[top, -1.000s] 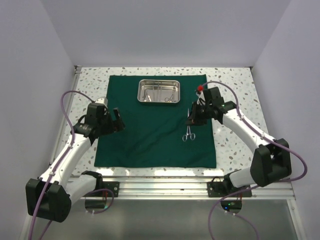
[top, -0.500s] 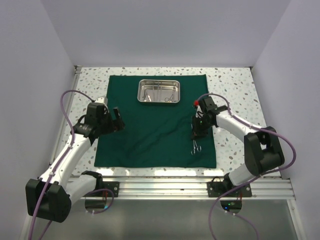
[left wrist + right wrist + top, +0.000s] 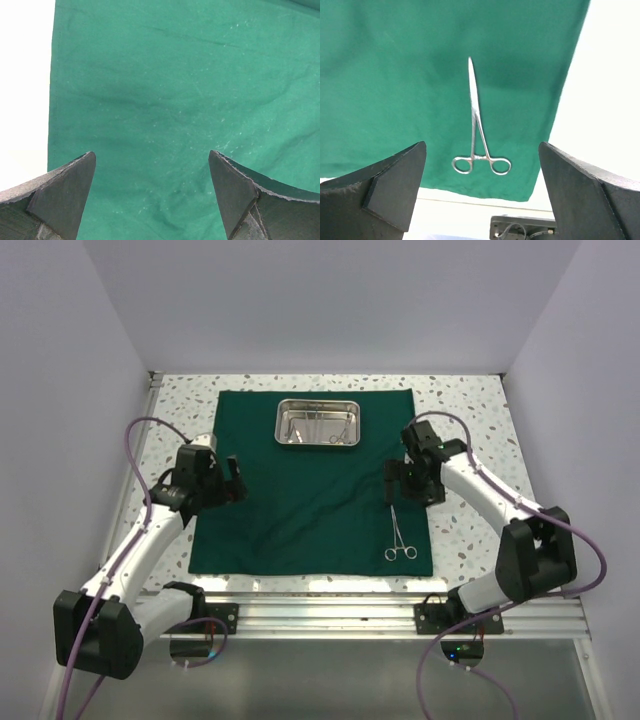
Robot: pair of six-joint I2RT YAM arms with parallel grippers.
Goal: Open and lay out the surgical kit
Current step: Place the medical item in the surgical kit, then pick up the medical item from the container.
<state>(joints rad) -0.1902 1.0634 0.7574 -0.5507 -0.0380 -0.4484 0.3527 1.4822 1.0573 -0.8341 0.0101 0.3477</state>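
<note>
The surgical kit's dark green cloth (image 3: 310, 500) lies spread flat as a large sheet. At its far middle stands the shiny steel tray (image 3: 279, 424), with small steel instruments (image 3: 318, 428) inside. A scissor-handled clamp (image 3: 398, 536) lies alone on the cloth near the front right corner, with its rings toward the front edge. In the right wrist view the clamp (image 3: 475, 125) lies free below my right gripper (image 3: 481, 147), whose jaws stand wide apart. From above, the right gripper (image 3: 408, 483) hovers just beyond the clamp's tip. My left gripper (image 3: 232, 480) is open over the cloth's left part (image 3: 175, 75), empty.
Speckled tabletop (image 3: 470, 440) shows bare around the cloth, white walls on three sides. An aluminium rail (image 3: 320, 610) with both arm bases runs along the near edge. The cloth's left edge (image 3: 52, 100) lies just left of my left fingers.
The right gripper carried the clamp toward the front, opened and left it on the cloth near the front right corner, then drew back. The left arm has hardly moved.
</note>
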